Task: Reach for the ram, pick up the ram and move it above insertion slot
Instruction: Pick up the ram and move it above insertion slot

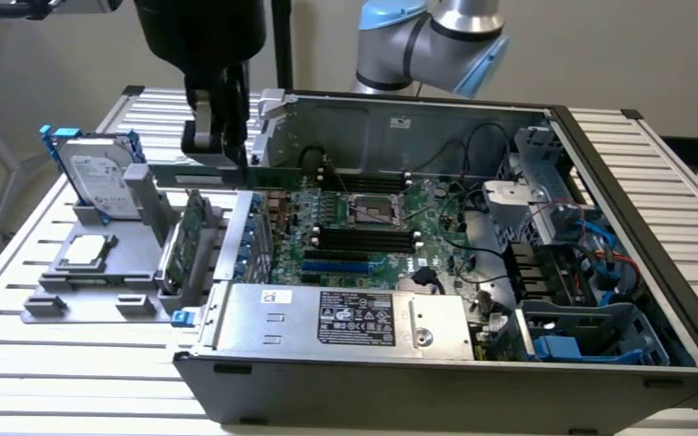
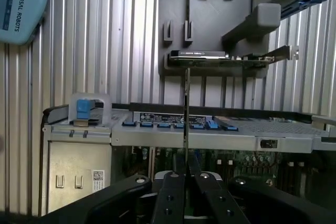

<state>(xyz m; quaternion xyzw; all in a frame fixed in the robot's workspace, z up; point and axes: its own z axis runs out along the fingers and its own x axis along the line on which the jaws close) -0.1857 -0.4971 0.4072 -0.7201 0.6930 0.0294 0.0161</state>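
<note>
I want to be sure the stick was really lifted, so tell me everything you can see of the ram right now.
The ram is a long, thin green circuit-board stick, held level and on edge in the gripper, above the open computer case, at its wall on the exterior view's left. In the wrist view it appears edge-on as a thin dark line running out from between the closed fingers. Nothing but the gripper touches it. Its chips cannot be made out.

Your exterior view looks down from high in front of the open case [image 1: 446, 363], taking in the whole table [image 1: 34, 363]. Your wrist view sits close above the gripper [image 2: 185, 182], facing along its fingers. Both share the grey holder [image 1: 94, 282] and the case's edge.
</note>
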